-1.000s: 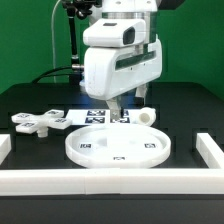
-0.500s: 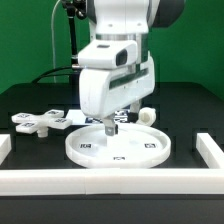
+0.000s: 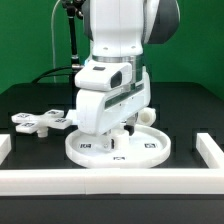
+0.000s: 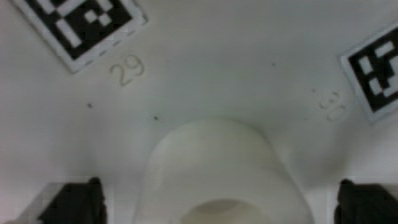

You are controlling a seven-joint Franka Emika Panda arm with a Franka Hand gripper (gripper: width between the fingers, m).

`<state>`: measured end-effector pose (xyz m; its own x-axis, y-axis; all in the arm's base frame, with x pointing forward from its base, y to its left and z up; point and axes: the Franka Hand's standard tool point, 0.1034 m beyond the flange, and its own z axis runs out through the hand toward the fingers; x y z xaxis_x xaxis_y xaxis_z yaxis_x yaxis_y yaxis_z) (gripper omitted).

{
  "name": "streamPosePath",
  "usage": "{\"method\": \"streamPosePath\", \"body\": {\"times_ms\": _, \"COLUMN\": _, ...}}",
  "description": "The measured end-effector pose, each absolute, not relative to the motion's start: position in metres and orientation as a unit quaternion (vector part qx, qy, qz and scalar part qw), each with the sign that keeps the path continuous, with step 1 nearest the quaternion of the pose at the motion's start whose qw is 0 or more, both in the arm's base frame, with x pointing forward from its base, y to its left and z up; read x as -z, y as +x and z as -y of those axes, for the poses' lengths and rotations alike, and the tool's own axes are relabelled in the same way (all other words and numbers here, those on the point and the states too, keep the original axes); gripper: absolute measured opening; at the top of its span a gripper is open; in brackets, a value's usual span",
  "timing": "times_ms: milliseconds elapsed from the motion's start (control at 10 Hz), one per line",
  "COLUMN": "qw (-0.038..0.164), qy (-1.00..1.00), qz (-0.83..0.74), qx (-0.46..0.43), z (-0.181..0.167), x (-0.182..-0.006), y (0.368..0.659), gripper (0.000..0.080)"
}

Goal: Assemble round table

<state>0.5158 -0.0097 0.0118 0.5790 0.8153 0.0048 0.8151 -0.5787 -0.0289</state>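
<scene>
We hold our tool [image 3: 118, 134] low over the round disc [image 3: 95, 152], which lies right under it on the tabletop [image 3: 190, 110]. Its fingers [image 4: 71, 200] stand wide apart, one on each side of the disc's white bump [image 4: 217, 165], ready to grab there.

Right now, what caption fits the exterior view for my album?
Robot gripper low over the large white round plastic disc, white cross-shaped base and short cylinder alongside.
</scene>
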Motion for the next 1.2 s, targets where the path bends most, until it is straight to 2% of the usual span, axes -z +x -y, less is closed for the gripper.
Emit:
{"method": "streamPosePath", "body": {"times_ms": 200, "qw": 0.013, "qy": -0.889, "qz": 0.457, "qx": -0.005, "z": 0.013, "x": -0.012, "y": 0.517, "gripper": 0.0649}}
{"method": "streamPosePath", "body": {"times_ms": 400, "qw": 0.013, "qy": -0.889, "qz": 0.458, "qx": -0.005, "z": 0.013, "x": -0.012, "y": 0.517, "gripper": 0.0402}}
{"method": "streamPosePath", "body": {"times_ms": 900, "qw": 0.013, "qy": -0.889, "qz": 0.458, "qx": -0.005, "z": 0.013, "x": -0.012, "y": 0.517, "gripper": 0.0406}}
{"method": "streamPosePath", "body": {"times_ms": 1200, "qw": 0.014, "qy": -0.878, "qz": 0.479, "qx": 0.01, "z": -0.012, "x": -0.012, "y": 0.543, "gripper": 0.0407}}
